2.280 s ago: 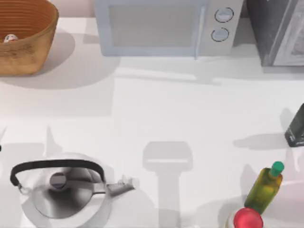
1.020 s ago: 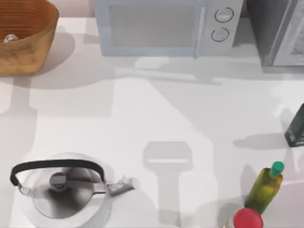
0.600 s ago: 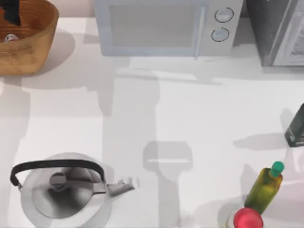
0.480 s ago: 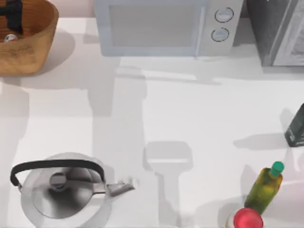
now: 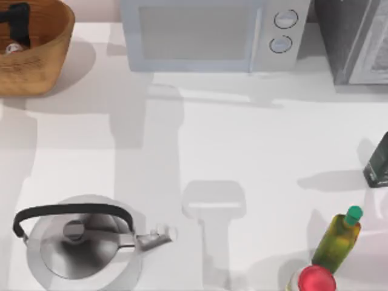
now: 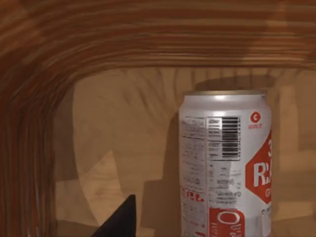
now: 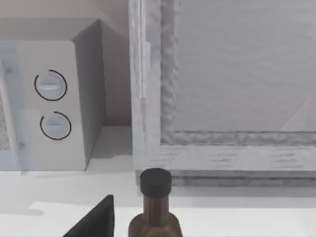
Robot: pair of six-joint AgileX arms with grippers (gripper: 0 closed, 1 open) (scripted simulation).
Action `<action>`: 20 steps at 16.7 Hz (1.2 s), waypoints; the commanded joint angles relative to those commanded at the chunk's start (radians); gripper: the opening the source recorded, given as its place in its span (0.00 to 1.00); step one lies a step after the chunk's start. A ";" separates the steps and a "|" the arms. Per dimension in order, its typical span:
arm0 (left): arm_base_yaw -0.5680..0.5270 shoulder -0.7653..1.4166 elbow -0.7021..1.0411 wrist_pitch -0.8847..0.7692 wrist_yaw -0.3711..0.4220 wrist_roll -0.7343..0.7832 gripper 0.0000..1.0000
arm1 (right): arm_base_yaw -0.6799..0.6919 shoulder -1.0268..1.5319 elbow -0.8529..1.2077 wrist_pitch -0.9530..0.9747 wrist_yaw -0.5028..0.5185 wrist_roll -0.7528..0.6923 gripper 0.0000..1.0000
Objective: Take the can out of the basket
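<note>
Matte black fingers [image 6: 118,222], pointed tips

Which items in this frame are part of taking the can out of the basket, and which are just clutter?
Job:
can
basket
left gripper, inside the basket beside the can

Clutter:
kettle
microwave
green-capped bottle
red-capped container
dark-capped brown bottle

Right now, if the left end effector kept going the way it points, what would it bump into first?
Probably the can, lying on its side just ahead inside the basket; the basket's wall lies behind it. Depth is hard to judge.
</note>
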 joint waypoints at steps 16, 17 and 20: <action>-0.015 0.195 0.141 0.035 -0.005 -0.027 1.00 | 0.000 0.000 0.000 0.000 0.000 0.000 1.00; -0.015 0.195 0.141 0.035 -0.005 -0.027 1.00 | 0.000 0.000 0.000 0.000 0.000 0.000 1.00; -0.015 0.195 0.141 0.035 -0.005 -0.027 0.77 | 0.000 0.000 0.000 0.000 0.000 0.000 1.00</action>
